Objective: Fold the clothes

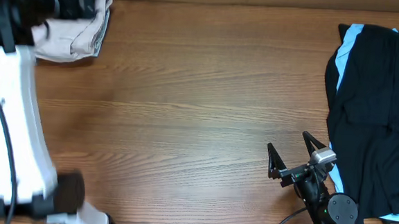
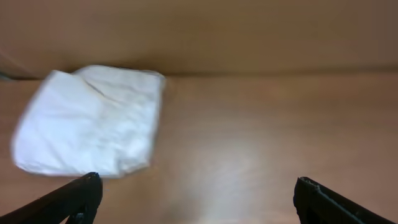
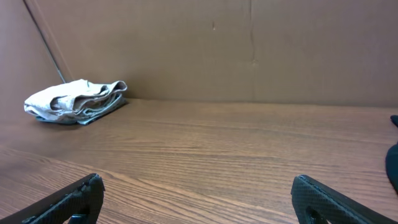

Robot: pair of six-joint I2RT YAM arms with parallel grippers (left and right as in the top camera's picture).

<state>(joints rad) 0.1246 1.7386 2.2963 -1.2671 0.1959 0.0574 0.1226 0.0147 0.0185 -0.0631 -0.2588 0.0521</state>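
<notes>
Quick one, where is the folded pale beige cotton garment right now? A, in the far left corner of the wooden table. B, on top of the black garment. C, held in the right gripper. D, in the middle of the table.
A: the folded pale beige cotton garment lies at the wooden table's far left corner, well apart from the black garment with light-blue panels.

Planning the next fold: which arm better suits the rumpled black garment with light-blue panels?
Right. The open right gripper sits beside the black garment with light-blue panels; the left gripper hovers far off by the folded pale beige shorts.
</notes>
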